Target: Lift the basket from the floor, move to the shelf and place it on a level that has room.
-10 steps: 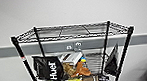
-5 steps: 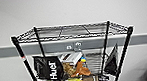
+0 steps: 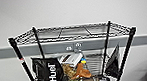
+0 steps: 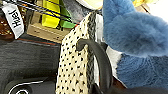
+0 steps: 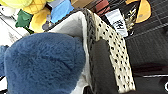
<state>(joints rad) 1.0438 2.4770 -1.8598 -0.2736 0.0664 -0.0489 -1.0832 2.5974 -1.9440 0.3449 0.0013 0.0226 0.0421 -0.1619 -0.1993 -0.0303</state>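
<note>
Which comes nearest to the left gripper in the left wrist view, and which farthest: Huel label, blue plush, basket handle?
1. handle of the basket, at the near end.
2. blue plush, inside the basket beside the handle.
3. Huel label, well beyond the basket.

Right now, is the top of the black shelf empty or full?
Empty. In the head view the top level is bare wire grid with the wall showing through, while the tier below holds a black Huel bag and other packets.

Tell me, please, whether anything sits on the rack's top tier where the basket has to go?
Nothing visible does: the top tier is bare wire grid. The clutter, like the black Huel bag, sits a tier lower.
</note>
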